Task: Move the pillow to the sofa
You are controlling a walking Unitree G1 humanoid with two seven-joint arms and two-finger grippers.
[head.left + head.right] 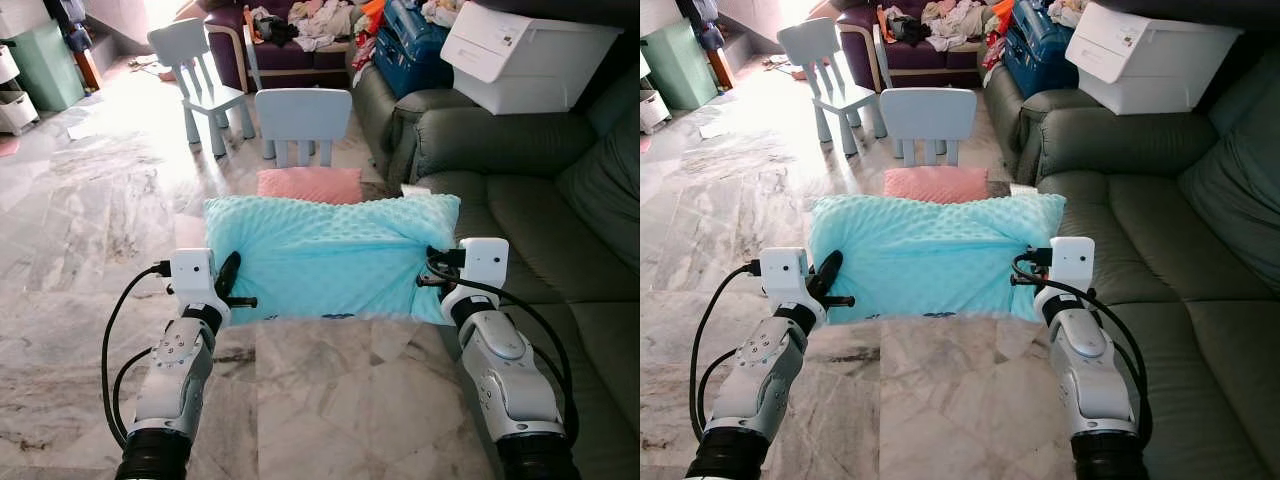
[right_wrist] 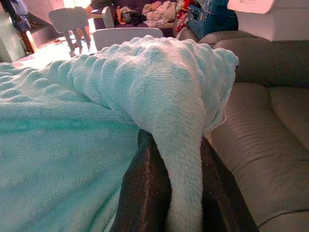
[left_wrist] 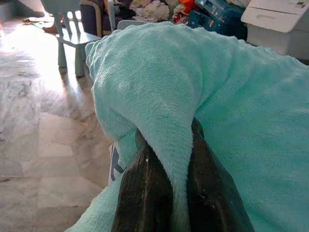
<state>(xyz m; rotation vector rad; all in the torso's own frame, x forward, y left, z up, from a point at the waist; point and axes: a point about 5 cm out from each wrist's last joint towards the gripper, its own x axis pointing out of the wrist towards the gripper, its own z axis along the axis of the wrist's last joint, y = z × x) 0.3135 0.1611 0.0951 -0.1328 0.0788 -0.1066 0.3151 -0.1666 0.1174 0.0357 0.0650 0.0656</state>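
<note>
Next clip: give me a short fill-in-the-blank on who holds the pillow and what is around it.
1. The fluffy turquoise pillow is held by ____ hands, the left hand and the right hand, one at each end.
2. The grey-green leather sofa lies on the robot's ____ side.
3. The white plastic storage box rests on the ____.
4. Beyond the pillow, a ____ cushion lies by the pale blue child's chair.

Missing words: both; right; sofa; pink

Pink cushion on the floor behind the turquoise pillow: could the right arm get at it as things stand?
Probably not: the right tool is clamped on the turquoise pillow, which hangs between it and the pink cushion.
</note>
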